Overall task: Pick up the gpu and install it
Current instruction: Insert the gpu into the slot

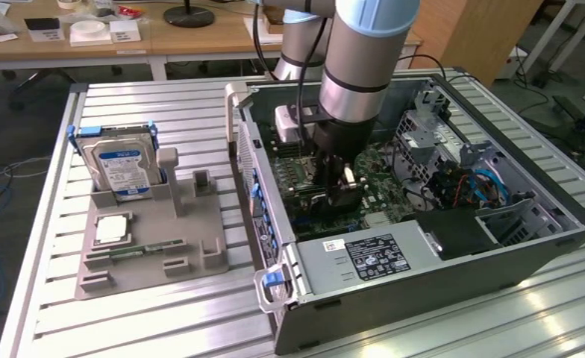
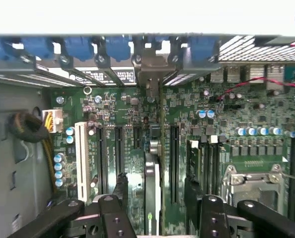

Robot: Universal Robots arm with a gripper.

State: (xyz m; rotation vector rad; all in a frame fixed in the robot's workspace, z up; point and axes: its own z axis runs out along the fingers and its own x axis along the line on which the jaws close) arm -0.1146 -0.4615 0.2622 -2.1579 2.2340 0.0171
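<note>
Now the fingers [image 2: 118, 196] stand spread apart, one on either side of the gpu [image 2: 152, 193], and neither visibly presses on it; the gripper [image 2: 155, 198] is released, holding nothing. The gpu stands on edge between them, its long edge down along a slot of the motherboard [image 2: 227, 109] and its pale end bracket lined up with the blue clips at the case's rear wall. By the look of it the card is already in its slot, so the pick-up and the placing are done; whether it is pushed fully home cannot be told, since the slot itself is hidden under the card.

In the exterior view the gripper [image 1: 339, 195] hangs low inside the open case [image 1: 531, 257], just above the motherboard [image 1: 380, 165]. Beside the case, on the exterior view's left, a grey holder [image 1: 153, 253] on the worktop [image 1: 173, 112] carries the hard drive [image 1: 123, 168], a processor and a memory stick [image 1: 148, 248]; its other stands are empty.
</note>
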